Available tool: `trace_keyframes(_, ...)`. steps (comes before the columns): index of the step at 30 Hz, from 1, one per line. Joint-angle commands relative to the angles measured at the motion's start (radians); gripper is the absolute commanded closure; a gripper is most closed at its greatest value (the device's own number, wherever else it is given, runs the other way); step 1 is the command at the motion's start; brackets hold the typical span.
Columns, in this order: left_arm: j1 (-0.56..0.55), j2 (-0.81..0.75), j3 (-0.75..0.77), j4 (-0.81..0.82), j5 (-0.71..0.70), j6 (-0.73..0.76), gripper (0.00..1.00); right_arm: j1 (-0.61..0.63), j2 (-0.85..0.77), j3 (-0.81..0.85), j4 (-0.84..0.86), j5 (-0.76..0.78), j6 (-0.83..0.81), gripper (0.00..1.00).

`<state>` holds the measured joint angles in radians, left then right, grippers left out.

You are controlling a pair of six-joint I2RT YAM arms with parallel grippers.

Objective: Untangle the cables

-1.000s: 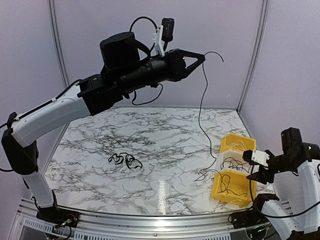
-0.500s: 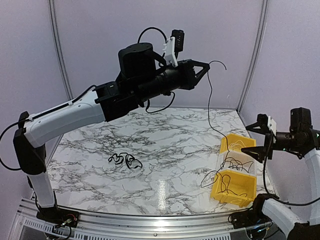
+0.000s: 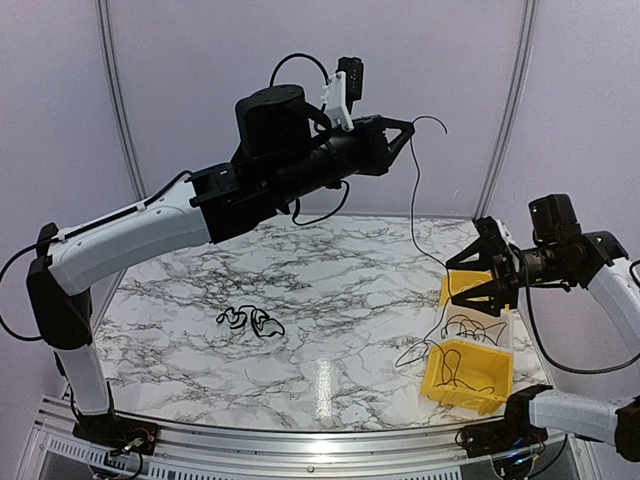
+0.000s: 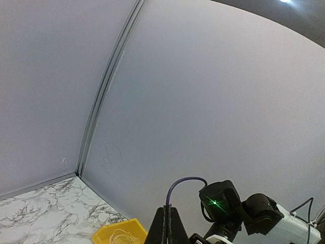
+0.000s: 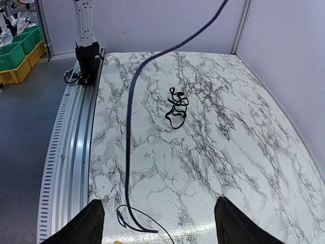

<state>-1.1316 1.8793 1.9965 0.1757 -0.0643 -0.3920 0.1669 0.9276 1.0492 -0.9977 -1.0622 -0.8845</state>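
My left gripper (image 3: 404, 128) is raised high near the back wall and shut on a thin dark cable (image 3: 416, 210). The cable hangs from it down to the table beside the yellow bins (image 3: 467, 375). In the left wrist view the cable (image 4: 179, 183) arcs up out of the closed jaws. A small black bundle of cables (image 3: 250, 320) lies on the marble table at front left; it also shows in the right wrist view (image 5: 176, 108). My right gripper (image 3: 465, 280) is open and empty, held in the air just right of the hanging cable (image 5: 131, 122).
Two yellow bins with a clear one between them stand at the table's right front, each holding thin wires. The wire ends trail out onto the marble (image 3: 415, 352). The metal front rail (image 5: 66, 152) and enclosure walls border the table.
My right arm has swung in from the right edge toward the hanging cable, its gripper open. My left gripper stayed raised with the cable and has held nearly still for the last half second.
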Motion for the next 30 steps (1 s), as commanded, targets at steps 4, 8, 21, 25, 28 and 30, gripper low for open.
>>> trace_keyframes(4, -0.003, -0.01, 0.029, 0.045, -0.017, 0.021, 1.0, 0.092, 0.076, 0.009, 0.04, 0.104, 0.036, 0.47)
trace_keyframes(8, -0.003, -0.017, 0.021, 0.047, -0.023, 0.026, 1.0, 0.104, 0.092, 0.018, 0.039, 0.106, 0.047, 0.69)
trace_keyframes(21, -0.003, 0.034, -0.154, 0.056, -0.091, 0.007, 1.0, 0.098, 0.084, 0.153, -0.328, 0.618, -0.151, 1.0)
trace_keyframes(25, -0.003, 0.113, -0.172, 0.057, -0.083, -0.018, 1.0, 0.096, 0.03, 0.09, -0.377, 0.815, -0.174, 1.0)
trace_keyframes(28, -0.003, 0.169, -0.163, 0.06, -0.058, -0.054, 1.0, 0.096, -0.035, 0.039, -0.376, 0.97, -0.233, 1.0)
trace_keyframes(30, -0.003, 0.208, -0.153, 0.061, -0.033, -0.082, 1.0, 0.091, -0.064, 0.017, -0.377, 1.034, -0.27, 1.0)
